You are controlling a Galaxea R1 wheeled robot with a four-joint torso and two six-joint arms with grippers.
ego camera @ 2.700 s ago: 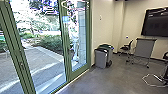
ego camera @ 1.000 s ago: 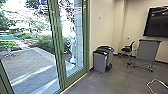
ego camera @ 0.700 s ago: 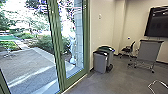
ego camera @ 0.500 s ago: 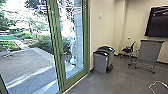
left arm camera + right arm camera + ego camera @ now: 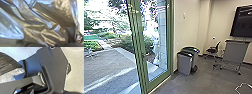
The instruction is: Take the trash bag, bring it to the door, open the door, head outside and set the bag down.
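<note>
Apparently close by the crumpled trash bag (image 5: 52, 33), the left claw, its grip unclear.

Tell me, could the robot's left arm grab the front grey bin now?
Probably not: a stretch of floor lies before the bin, and a crumpled plastic bag crowds that arm's wrist.

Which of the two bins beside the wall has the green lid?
The rear bin, partly hidden by the front bin: its lid is green, while the front bin's lid is dark.
</note>
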